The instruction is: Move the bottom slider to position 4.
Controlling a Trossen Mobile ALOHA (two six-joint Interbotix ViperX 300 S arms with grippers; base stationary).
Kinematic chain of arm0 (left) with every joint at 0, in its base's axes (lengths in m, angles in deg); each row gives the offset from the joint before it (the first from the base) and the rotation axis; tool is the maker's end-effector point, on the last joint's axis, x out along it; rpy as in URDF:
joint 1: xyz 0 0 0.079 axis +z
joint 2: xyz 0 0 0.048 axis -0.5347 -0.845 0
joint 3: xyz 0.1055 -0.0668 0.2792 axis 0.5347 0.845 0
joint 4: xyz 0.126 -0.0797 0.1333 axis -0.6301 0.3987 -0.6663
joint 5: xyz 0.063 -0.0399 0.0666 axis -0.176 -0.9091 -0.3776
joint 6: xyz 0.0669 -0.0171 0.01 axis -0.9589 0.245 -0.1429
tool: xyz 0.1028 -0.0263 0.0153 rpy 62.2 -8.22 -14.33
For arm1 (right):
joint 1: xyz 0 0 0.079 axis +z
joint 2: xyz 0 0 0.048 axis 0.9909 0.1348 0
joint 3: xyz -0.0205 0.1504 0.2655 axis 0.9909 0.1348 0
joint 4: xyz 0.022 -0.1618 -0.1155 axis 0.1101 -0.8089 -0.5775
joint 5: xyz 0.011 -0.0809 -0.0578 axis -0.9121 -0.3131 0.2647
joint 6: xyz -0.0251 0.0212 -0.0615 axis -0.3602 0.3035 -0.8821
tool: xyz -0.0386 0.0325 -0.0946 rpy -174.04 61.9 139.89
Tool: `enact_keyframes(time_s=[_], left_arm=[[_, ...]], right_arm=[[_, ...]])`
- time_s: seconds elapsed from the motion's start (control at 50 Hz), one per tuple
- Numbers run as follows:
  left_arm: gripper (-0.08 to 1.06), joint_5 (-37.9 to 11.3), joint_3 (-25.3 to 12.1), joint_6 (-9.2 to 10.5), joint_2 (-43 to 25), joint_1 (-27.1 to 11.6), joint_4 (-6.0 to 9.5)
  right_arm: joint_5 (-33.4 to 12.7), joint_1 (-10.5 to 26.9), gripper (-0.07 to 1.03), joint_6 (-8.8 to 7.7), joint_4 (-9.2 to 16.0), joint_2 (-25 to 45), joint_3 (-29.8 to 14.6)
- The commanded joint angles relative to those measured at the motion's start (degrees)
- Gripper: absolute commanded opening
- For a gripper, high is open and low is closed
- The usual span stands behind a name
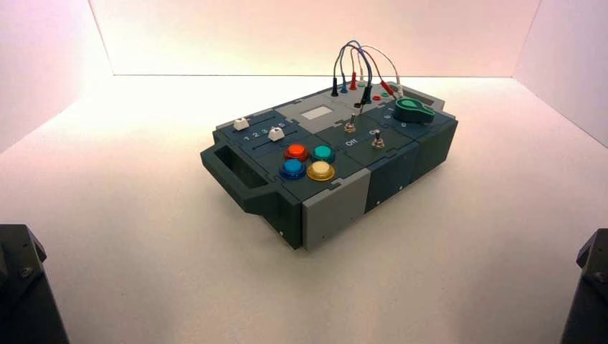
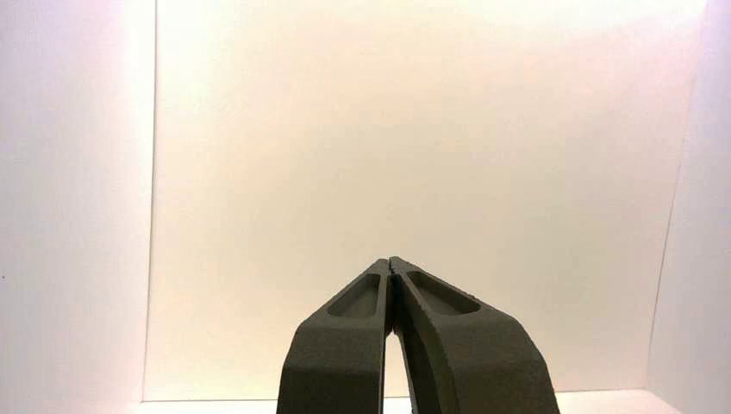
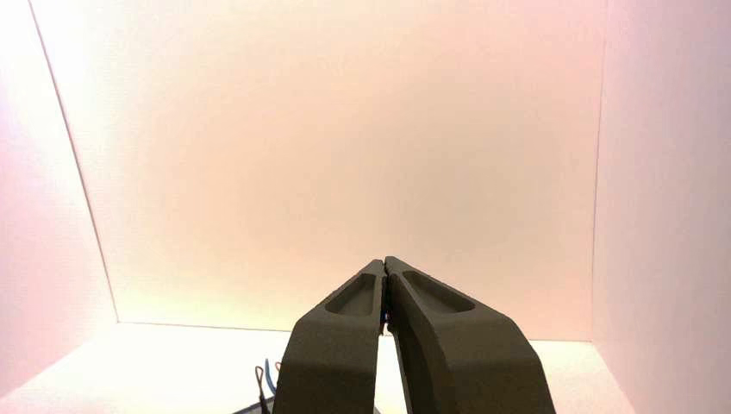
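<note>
Bottom slider (image 1: 276, 134) sits untouched beside the four coloured buttons (image 1: 308, 161) — nothing near it. Left tool (image 2: 391, 263) and right tool (image 3: 384, 262) both hang parked, tips pressed together, empty.

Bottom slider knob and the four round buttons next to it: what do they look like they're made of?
The bottom slider looks like matte white hard plastic: boxy, dull, with no shine. The red, green, blue and yellow buttons look like glossy translucent plastic, since their domed caps catch highlights. None of this is certain from above.
</note>
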Motion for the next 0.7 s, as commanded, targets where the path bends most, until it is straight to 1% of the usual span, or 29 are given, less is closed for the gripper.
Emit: enact_keyframes(time_s=[0.02,0.48,0.7], left_arm=[[-0.03,-0.3,6.7,14.50,5.6,7.1,-0.70],[-0.03,-0.6,6.2,14.24,5.6,7.1,-0.70],[-0.03,-1.1,4.4,14.06,5.3,7.1,-0.70]], right_arm=[[9.8,-4.5,-0.02,1.85,5.6,-5.4,10.1],[10.5,-4.4,-0.02,1.76,5.6,-6.1,9.8],[10.5,-4.4,-0.02,1.76,5.7,-6.1,8.8]])
